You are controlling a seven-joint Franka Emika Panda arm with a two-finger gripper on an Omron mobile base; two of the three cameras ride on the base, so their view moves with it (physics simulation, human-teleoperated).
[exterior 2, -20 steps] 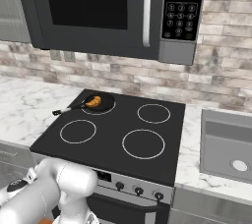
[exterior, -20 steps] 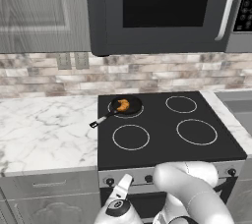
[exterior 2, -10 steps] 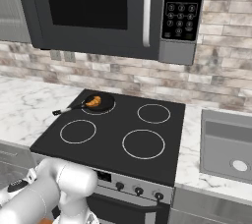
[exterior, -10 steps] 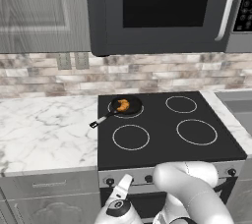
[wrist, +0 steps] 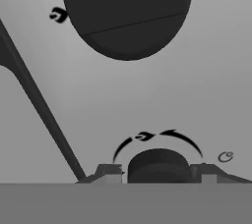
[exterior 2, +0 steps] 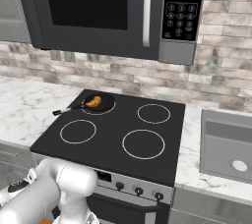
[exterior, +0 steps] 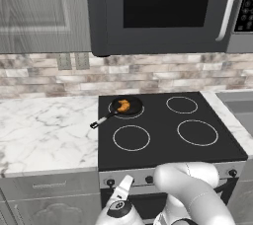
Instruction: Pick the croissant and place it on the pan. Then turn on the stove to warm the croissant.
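With the croissant (exterior: 123, 105) in the pan (exterior: 127, 105) at the stove's (exterior: 168, 156) back-left burner, the gripper (wrist: 158, 173) is open around a front-panel knob (wrist: 158, 165) dead ahead.

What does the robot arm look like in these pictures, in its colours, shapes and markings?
The arm is glossy white, built of thick rounded segments like bent tubes. A round dark cap with a small white mark sits on one joint. In the hand view the gripper has two small fingertips that look grey, blocky and flat-topped. No cables are visible.
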